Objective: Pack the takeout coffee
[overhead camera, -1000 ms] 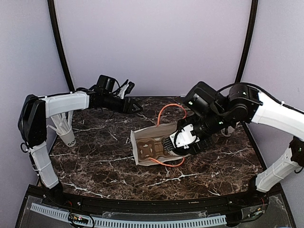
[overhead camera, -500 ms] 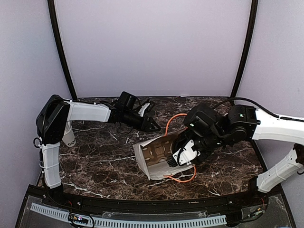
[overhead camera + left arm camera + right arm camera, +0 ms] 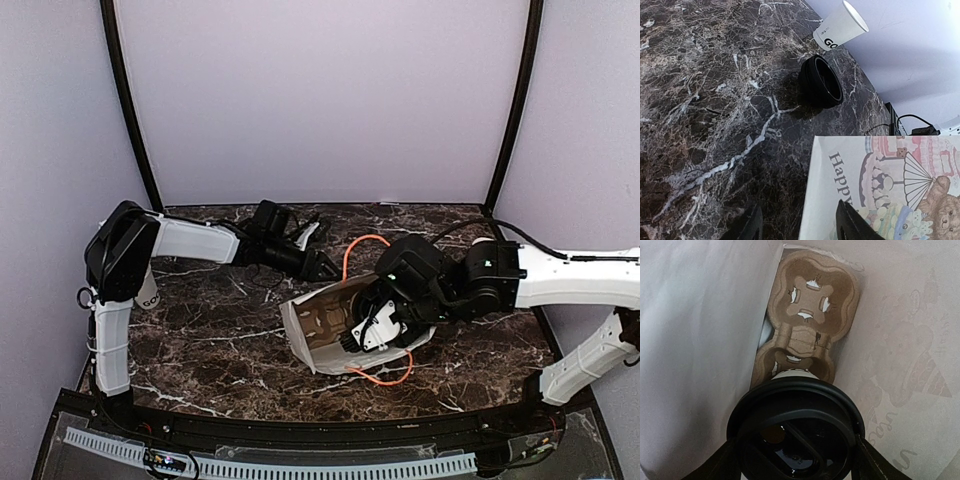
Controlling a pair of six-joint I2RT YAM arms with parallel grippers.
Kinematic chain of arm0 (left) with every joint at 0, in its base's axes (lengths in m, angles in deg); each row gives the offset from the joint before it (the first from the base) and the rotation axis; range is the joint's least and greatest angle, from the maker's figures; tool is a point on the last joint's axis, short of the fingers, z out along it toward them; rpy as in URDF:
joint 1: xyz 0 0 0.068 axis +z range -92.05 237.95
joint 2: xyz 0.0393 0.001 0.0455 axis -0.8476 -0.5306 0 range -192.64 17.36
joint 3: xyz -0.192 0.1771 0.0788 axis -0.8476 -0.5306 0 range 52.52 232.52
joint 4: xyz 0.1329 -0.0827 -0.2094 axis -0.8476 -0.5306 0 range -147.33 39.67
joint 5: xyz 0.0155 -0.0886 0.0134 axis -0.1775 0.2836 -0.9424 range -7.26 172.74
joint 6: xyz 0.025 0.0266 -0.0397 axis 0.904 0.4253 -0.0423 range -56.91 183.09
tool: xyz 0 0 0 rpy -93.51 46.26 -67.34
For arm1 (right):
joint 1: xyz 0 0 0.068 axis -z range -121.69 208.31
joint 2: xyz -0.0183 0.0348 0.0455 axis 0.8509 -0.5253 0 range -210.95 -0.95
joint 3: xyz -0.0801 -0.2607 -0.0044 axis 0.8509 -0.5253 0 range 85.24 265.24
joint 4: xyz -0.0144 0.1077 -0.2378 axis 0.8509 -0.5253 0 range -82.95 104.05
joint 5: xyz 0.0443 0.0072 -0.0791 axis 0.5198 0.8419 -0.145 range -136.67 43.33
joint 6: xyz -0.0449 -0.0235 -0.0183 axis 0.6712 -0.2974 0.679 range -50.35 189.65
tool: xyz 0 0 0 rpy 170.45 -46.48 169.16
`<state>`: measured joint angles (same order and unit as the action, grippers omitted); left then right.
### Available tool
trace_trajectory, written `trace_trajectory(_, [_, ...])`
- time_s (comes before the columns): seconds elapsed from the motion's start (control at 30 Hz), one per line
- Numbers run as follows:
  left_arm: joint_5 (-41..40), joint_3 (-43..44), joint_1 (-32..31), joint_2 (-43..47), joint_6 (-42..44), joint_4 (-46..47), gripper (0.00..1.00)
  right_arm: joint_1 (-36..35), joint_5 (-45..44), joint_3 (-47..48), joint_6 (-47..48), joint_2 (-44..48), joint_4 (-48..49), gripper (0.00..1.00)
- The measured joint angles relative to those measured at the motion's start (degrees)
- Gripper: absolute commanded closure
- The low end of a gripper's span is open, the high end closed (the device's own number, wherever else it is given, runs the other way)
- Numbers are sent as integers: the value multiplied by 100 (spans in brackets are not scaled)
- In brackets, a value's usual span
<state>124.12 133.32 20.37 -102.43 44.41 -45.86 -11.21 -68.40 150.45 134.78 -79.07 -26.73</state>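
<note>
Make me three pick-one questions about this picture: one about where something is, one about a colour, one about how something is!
1. Where is the coffee cup? A) on the table B) inside the bag C) on a shelf
2. What colour are the bag's handles? A) orange B) green C) blue
3. How is the bag? A) standing up B) lying on its side, mouth open C) folded flat

Answers: B, the bag's walls surround it; A, orange loops show from above; A, its open mouth faces up.

Takeout coffee [image 3: 796, 440], cup wall mostly unseen
</note>
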Motion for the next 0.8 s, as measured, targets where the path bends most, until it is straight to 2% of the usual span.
trace_trajectory(0.8, [1019, -514, -26, -87, -584, 1272, 54, 533, 317, -85, -7, -507, 649, 54])
